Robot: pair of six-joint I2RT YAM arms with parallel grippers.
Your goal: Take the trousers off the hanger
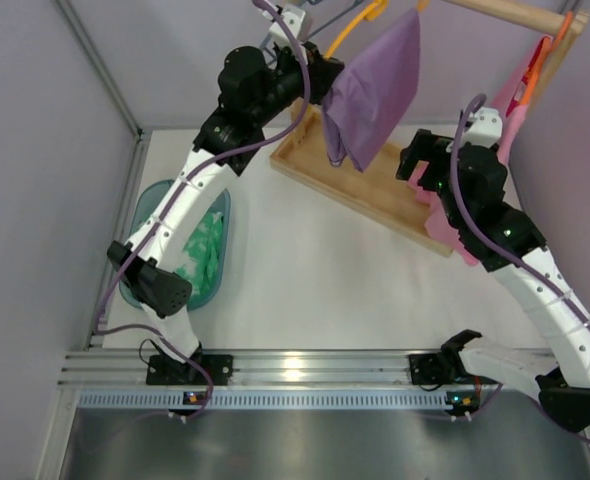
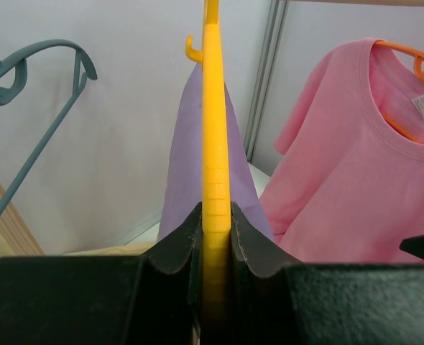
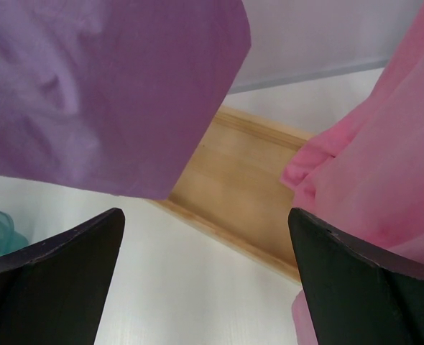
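Note:
The purple trousers (image 1: 375, 90) hang from the thin yellow-orange hanger (image 1: 355, 28) at the top of the overhead view, over the wooden stand. My left gripper (image 1: 325, 78) is raised beside them and is shut on the hanger. In the left wrist view the hanger (image 2: 213, 144) runs straight up from between the black jaws of the left gripper (image 2: 215, 215), with the trousers (image 2: 183, 165) draped behind it. My right gripper (image 1: 415, 160) is open and empty, below and to the right of the trousers. In the right wrist view the trousers (image 3: 104, 93) hang above the right gripper (image 3: 205, 215).
A pink shirt (image 1: 520, 100) on an orange-red hanger (image 2: 413, 57) hangs close to the right arm. A grey-blue hanger (image 2: 25, 79) hangs to the left. The wooden base (image 1: 365, 185) lies under the garments. A teal basin (image 1: 150, 215) holding green-and-white cloth (image 1: 207, 250) sits at the left.

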